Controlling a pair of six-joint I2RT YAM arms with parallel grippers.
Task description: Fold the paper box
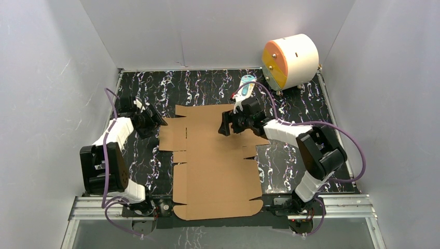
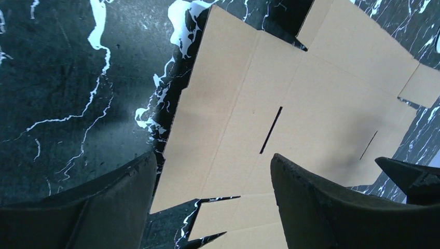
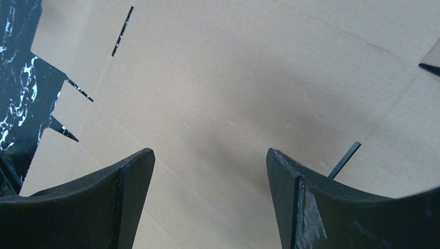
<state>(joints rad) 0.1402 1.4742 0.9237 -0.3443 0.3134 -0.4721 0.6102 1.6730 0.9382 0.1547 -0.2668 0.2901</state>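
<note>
We find the paper box (image 1: 215,166) as a flat, unfolded die-cut sheet of brown cardboard on the black marbled desk (image 1: 290,104). In the top view it occupies the centre of the frame. It runs from just below the upper middle down to the bottom edge, between the two arm bases. Its flaps and tabs all lie level with the desk, and none is raised.

The left hand (image 1: 160,122) sits at the upper left corner of the sheet, just beside its left edge. We see it released, with its fingers (image 2: 290,207) spread wide and nothing between them. In the left wrist view, the sheet's edge runs up between the two fingers. One finger is over bare desk and the other over cardboard, near a narrow slot. We cannot tell whether the fingertips touch the sheet.

The right hand (image 1: 224,127) is over the upper middle part of the sheet, well inside its outline. It is also released, with its fingers (image 3: 129,197) apart. The right wrist view shows only flat cardboard in the gap, with a short slot close to one finger. We cannot tell whether it touches the sheet.

A white-and-orange cylinder (image 1: 289,61) stands at the upper right of the top view, well apart from the sheet and both hands.
</note>
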